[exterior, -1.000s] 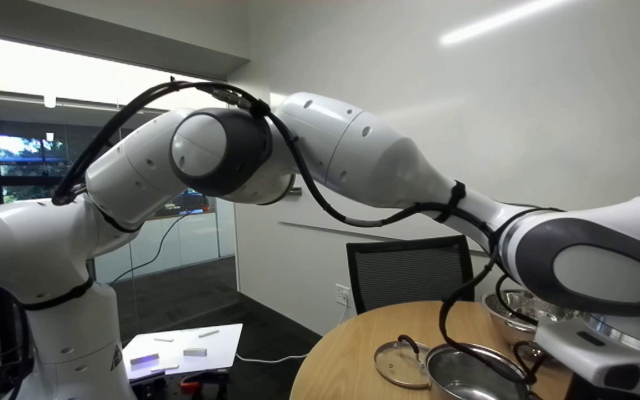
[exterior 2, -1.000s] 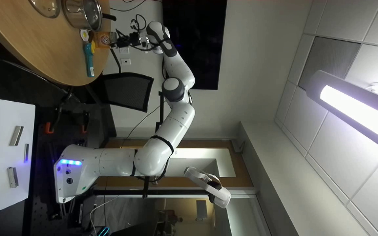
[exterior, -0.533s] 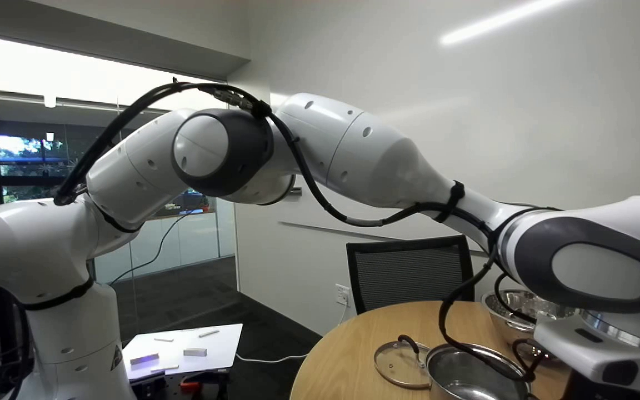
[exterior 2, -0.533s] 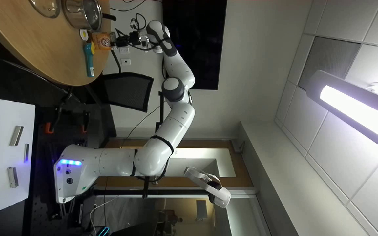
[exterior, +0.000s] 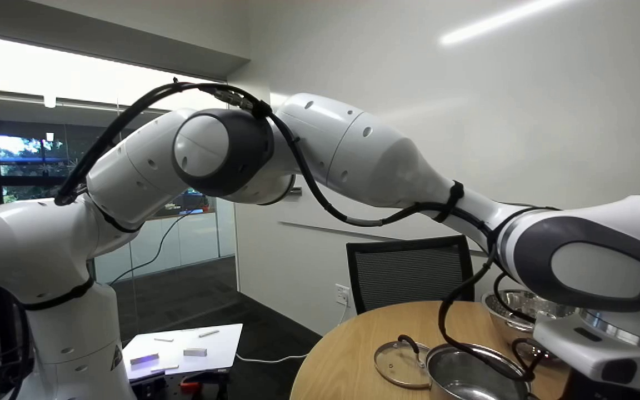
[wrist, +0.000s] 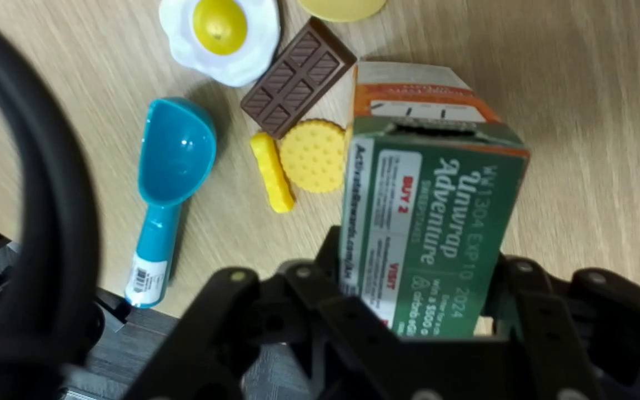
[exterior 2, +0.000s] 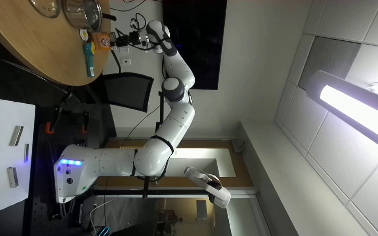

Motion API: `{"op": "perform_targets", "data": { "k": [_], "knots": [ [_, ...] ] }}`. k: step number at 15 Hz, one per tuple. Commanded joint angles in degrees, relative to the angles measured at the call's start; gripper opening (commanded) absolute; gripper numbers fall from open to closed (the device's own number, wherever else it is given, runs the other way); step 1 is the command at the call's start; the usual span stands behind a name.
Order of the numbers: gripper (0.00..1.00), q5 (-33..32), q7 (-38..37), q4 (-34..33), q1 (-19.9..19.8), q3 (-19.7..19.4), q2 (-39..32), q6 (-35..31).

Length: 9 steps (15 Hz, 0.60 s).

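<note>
Pinching a tall cardboard box, orange-sided with a green printed top [wrist: 436, 222], is what the black two-finger gripper [wrist: 414, 266] is doing in the wrist view. One finger sits against each long side of that top, closed right up on it, no gap I can spot. So the box isn't off to either side, it's squarely between the fingers: the top's long edge runs up the picture, leaning a bit right, and the squeeze goes across the narrow way. Most of the small stuff lies left of it on the pale wooden desk [wrist: 223, 239]: a brown toy chocolate bar [wrist: 298, 78] right by the box's far corner, a round yellow toy cracker [wrist: 314, 155] just beside its long side, then a yellow plastic stick [wrist: 273, 172], a white-and-yellow toy fried egg [wrist: 220, 33] and, further out, a glossy teal scoop [wrist: 173, 155].

In an exterior view the box stands upright with the gripper above its top end, and a shiny steel pot [exterior 2: 74, 14] is near it. Can't tell if the base touches the desk or hangs just clear.

In an exterior view the white robot arm [exterior: 353, 153] reaches to the right edge, but the fingers and box are out of sight. You do get a round glass lid [exterior: 392, 366] beside the pot and a shiny steel bowl [exterior: 506, 328], colander maybe. Only one arm here, so no "which is nearer" question.
</note>
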<state>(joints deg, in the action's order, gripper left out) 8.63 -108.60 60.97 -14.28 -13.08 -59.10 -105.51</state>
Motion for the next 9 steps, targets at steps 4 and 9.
{"op": "perform_targets", "data": {
  "k": [4, 9],
  "knots": [
    [0.27, -0.6, -0.3, -0.2, 0.2, -0.6, 1.2, -1.6],
    [0.27, -0.3, 0.5, 0.4, -0.4, -0.7, 2.5, -4.1]
  ]
}}
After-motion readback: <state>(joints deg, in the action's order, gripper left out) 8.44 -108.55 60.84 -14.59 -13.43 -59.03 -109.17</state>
